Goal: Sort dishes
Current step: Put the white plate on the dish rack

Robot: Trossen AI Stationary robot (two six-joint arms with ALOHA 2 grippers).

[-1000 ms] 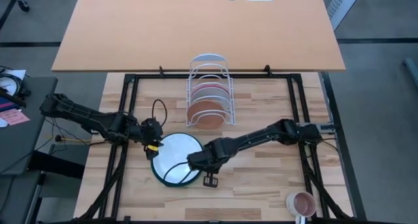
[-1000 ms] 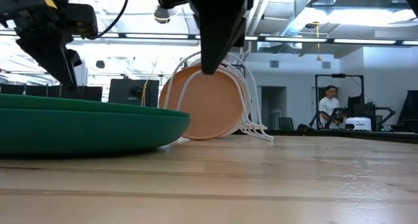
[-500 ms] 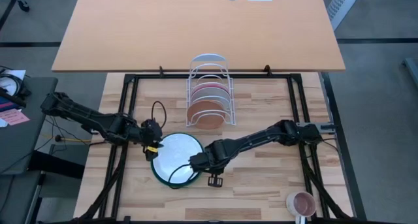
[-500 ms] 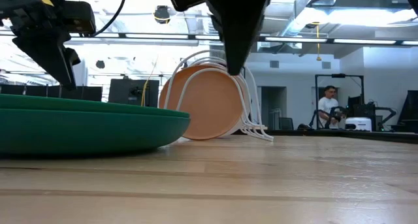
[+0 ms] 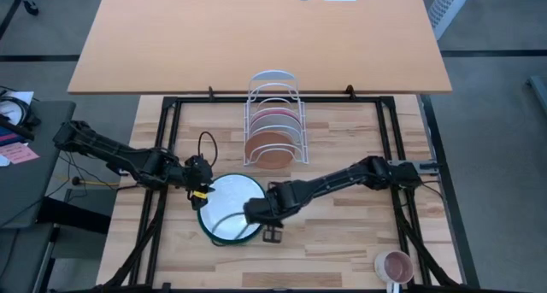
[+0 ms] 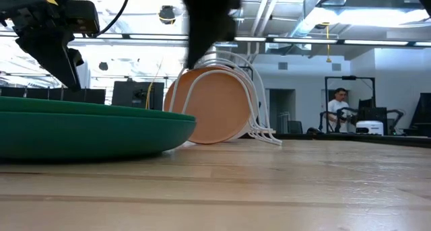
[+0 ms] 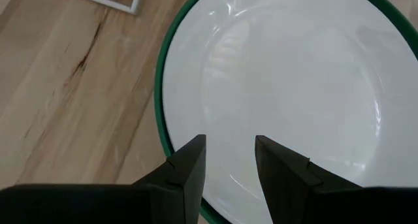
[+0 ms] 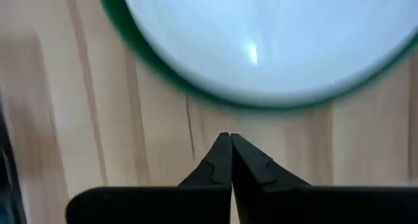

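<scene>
The white plate (image 5: 226, 203) lies inside the larger dark green plate (image 5: 208, 227), which rests flat on the table. My left gripper (image 5: 200, 191) is open over the white plate's left rim; in the left wrist view its fingers (image 7: 186, 178) straddle a patch of white plate (image 7: 294, 74) just inside the green rim (image 7: 159, 113). My right gripper (image 5: 253, 213) is shut and hangs above the bare wood beside the green plate's right rim (image 8: 163, 74). The terracotta plate (image 5: 269, 148) and the pink plate (image 5: 275, 118) stand on edge in the white wire rack (image 5: 273, 79). My left gripper comes down on the white plate's left part from above, slanting, with its fingers apart; I cannot tell whether the fingertips touch the plate.
The rack stands toward the far edge, behind the stacked plates. A small pink mug (image 5: 395, 265) sits at the near right corner. Bare wood lies to the right of the plates. A person (image 6: 340, 110) is far back in the room.
My right gripper has swung a little toward the table's right edge and then back left toward the stacked plates, staying shut and above the table. My left gripper and the plates have kept their places.
</scene>
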